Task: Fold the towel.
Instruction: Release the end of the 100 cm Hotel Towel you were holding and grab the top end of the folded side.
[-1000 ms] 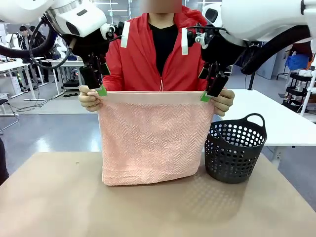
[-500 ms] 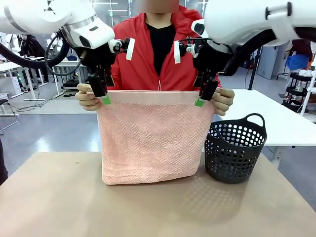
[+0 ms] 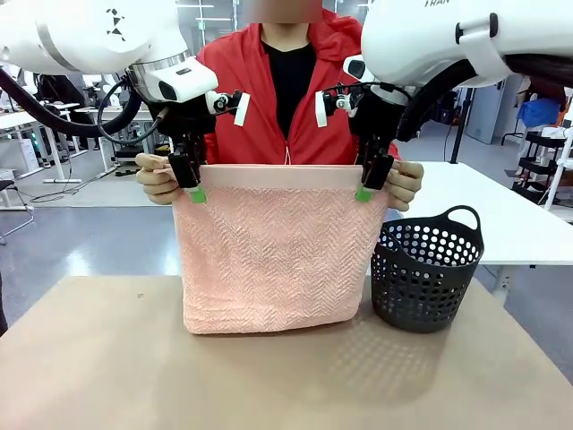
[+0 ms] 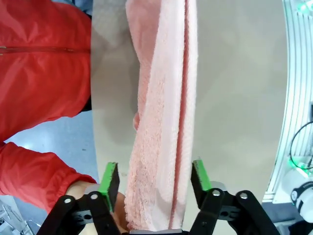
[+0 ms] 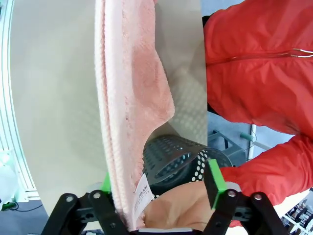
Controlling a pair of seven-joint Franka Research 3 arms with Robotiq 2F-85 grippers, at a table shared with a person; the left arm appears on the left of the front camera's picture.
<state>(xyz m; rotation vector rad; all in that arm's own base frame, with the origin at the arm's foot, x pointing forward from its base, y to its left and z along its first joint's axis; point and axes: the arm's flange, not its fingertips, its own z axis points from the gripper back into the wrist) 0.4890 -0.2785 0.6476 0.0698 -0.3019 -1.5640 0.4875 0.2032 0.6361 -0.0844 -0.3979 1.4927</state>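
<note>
**Taking the towel's top corners from the person**
Both pairs of fingers are spread, astride the hem of the towel (image 3: 273, 255). It hangs midway between the left gripper (image 4: 154, 177) pads, but hugs one pad of the right gripper (image 5: 160, 182), with the person's hand (image 5: 171, 208) between those fingers too. Best to centre the cloth there first, then pinch the hem alone.

Glossy grey floor (image 3: 107, 242), white table (image 3: 20, 120) at left, larger white table (image 3: 510, 215) at right, black shelf cart (image 3: 551, 166) beyond.
</note>
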